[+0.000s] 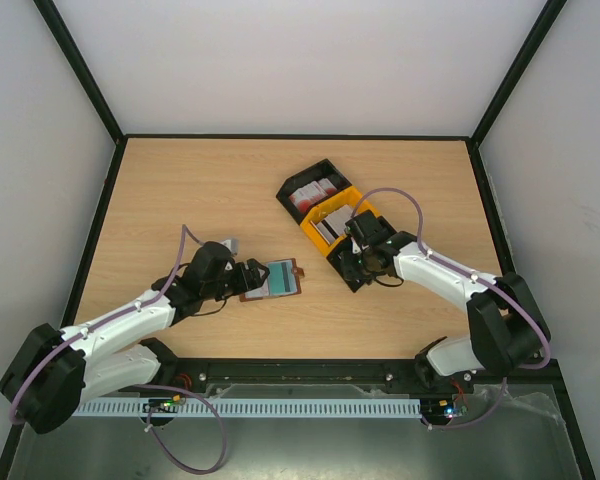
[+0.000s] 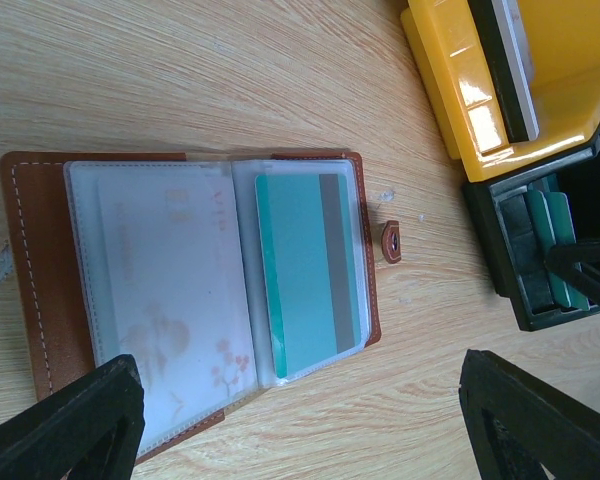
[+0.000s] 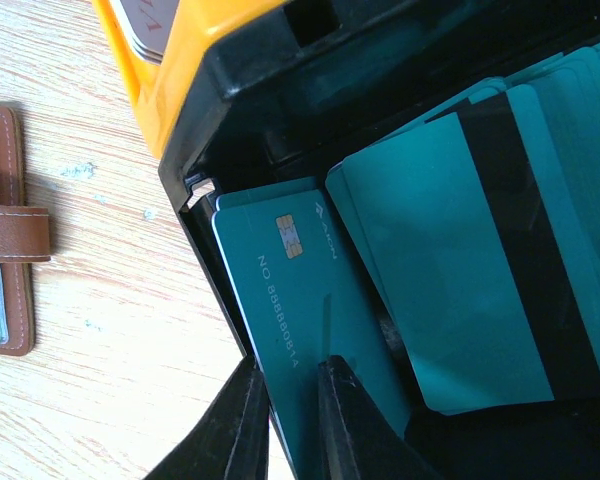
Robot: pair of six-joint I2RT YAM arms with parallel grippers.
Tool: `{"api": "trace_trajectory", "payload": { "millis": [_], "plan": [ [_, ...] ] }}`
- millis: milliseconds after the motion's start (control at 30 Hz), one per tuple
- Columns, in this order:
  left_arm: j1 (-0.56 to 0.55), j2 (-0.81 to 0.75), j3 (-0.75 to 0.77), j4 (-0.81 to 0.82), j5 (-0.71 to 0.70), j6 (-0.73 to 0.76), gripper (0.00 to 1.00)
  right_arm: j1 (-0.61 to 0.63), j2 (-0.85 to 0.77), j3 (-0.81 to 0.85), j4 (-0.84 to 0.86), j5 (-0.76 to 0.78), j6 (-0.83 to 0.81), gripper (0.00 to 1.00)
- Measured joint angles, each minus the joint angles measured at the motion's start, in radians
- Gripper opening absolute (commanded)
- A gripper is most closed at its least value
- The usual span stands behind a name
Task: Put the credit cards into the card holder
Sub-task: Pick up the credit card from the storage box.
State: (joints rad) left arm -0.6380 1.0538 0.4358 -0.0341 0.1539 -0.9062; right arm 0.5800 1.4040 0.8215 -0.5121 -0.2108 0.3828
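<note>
We have one teal card [image 2: 295, 270] in the holder [image 2: 35, 280] (stacks [image 3: 460, 260] wait in the bin [image 3: 280, 100]); left tool [image 2: 300, 365] gapes wide, right tool [image 3: 288, 370] sits narrow astride the next card [image 3: 280, 280], grip unclear.

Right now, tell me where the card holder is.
Top view: the card holder lies open left of centre, between the left gripper and the tray.

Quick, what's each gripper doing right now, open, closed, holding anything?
Left gripper: open, empty, above the card holder.
Right gripper: jaws narrow astride a teal card in the bin tray; grip cannot be told.
</note>
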Motion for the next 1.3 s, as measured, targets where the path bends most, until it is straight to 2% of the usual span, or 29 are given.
{"api": "trace_trajectory", "payload": {
  "millis": [433, 1000, 1300],
  "plan": [
    [0.000, 0.003, -0.005, 0.010, 0.000, -0.002, 0.87, 0.000, -0.019, 0.000, -0.008, 0.000, 0.002, 0.10],
    [0.000, 0.005, -0.011, 0.016, 0.000, -0.004, 0.87, 0.000, -0.039, 0.000, -0.018, -0.006, 0.002, 0.12],
    [0.000, 0.008, -0.011, 0.021, 0.000, -0.004, 0.87, 0.000, -0.040, 0.000, -0.018, -0.011, 0.002, 0.06]
  ]
}}
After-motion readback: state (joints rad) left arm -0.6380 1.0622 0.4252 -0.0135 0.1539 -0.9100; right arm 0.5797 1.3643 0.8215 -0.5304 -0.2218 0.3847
